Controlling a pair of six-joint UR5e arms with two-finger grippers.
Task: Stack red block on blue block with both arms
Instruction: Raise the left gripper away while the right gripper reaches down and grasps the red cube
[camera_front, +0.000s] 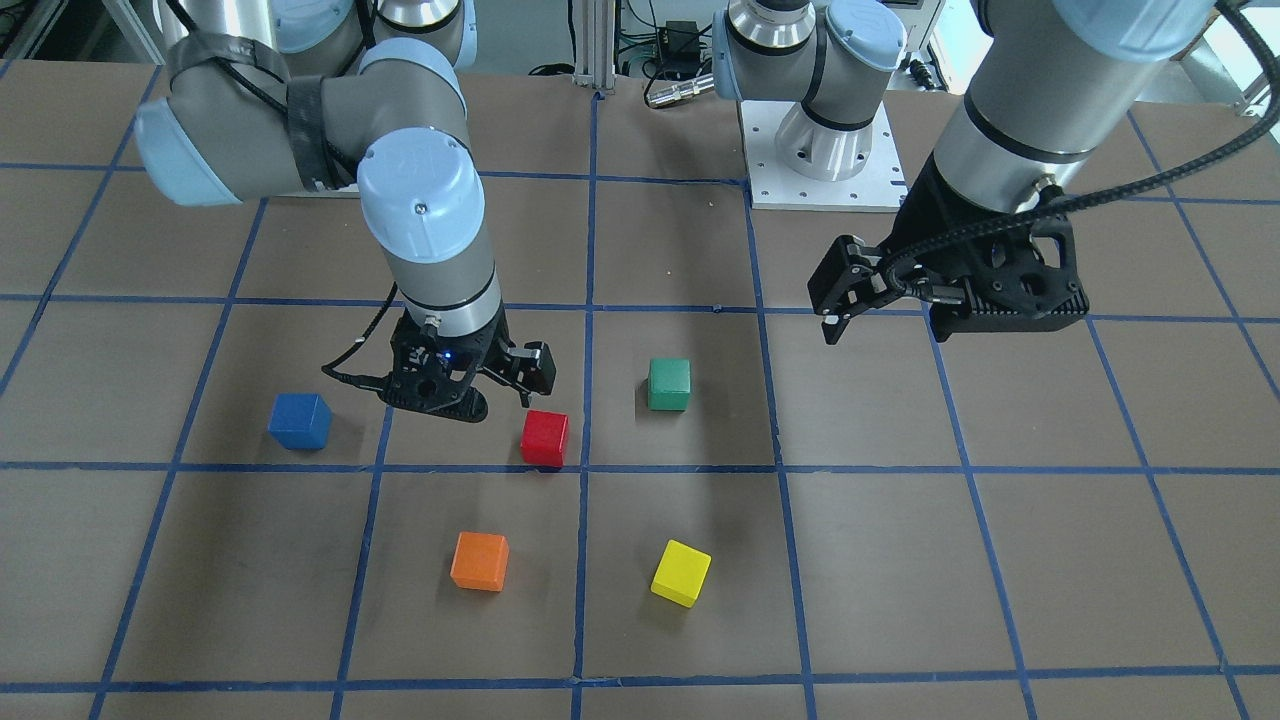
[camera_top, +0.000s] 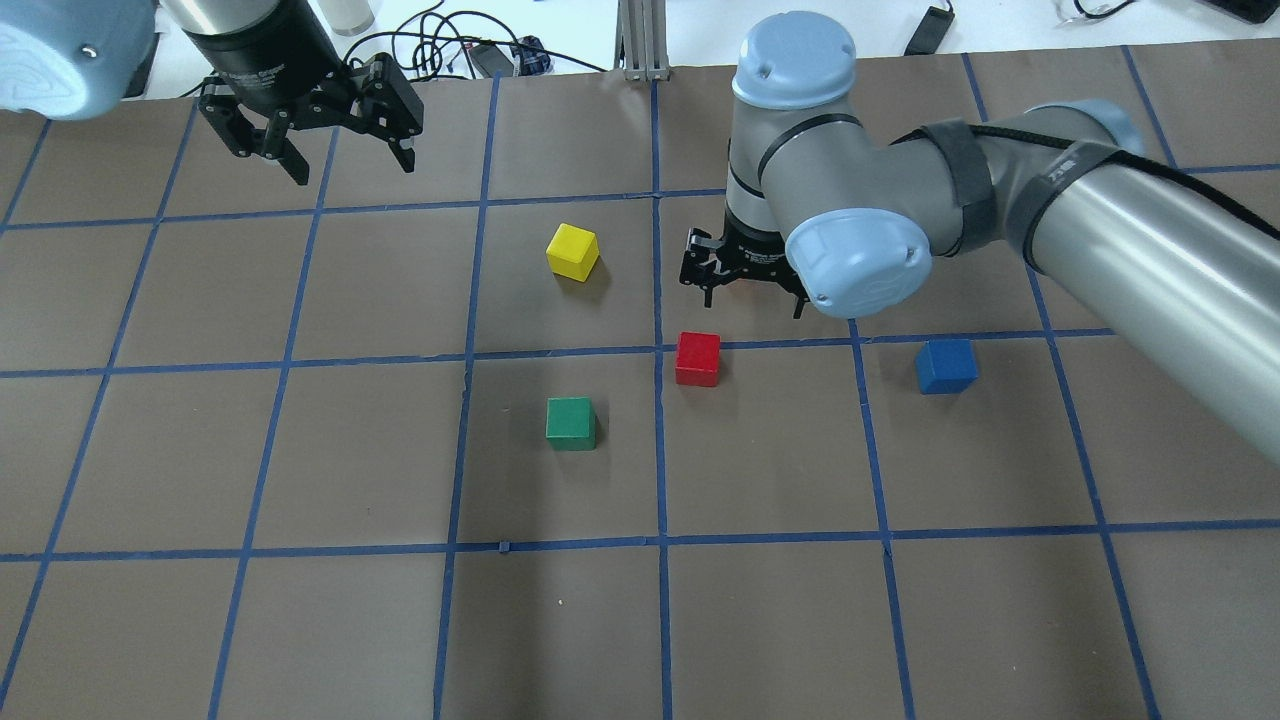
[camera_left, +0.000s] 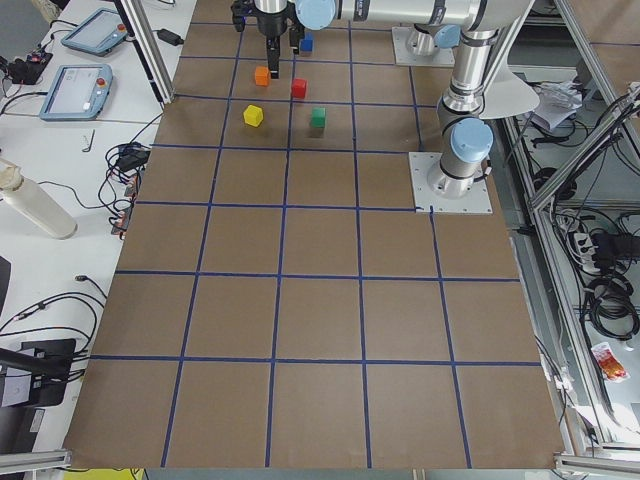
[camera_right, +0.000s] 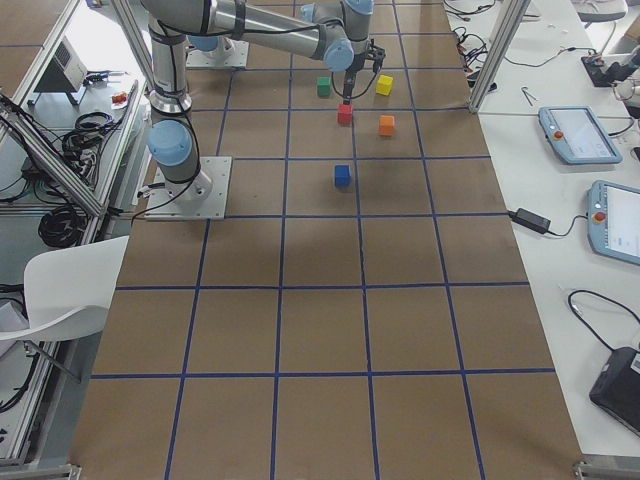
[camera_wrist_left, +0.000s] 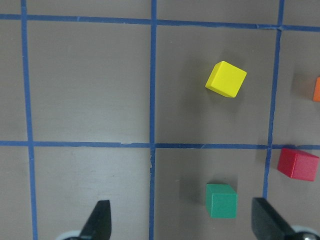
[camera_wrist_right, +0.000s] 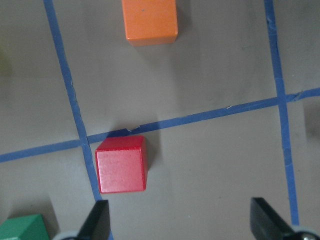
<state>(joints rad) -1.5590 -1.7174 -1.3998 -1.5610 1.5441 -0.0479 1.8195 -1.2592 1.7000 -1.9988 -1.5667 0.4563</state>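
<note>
The red block (camera_front: 545, 438) (camera_top: 698, 358) lies on the brown table, on a blue tape line. The blue block (camera_front: 300, 420) (camera_top: 946, 366) sits one grid square away, under my right arm's side. My right gripper (camera_front: 500, 385) (camera_top: 750, 295) hovers open just beside and above the red block; in the right wrist view the red block (camera_wrist_right: 121, 164) lies ahead of the left fingertip (camera_wrist_right: 100, 222), not between the fingers. My left gripper (camera_top: 352, 165) (camera_front: 845, 300) is open and empty, high over the table; its wrist view shows the red block (camera_wrist_left: 298, 163) at the right.
A green block (camera_top: 571, 422) lies near the red one, a yellow block (camera_top: 573, 250) farther out, and an orange block (camera_front: 480, 560) (camera_wrist_right: 150, 21) beyond the red block. The left arm's base plate (camera_front: 822, 190) stands at the robot's edge of the table.
</note>
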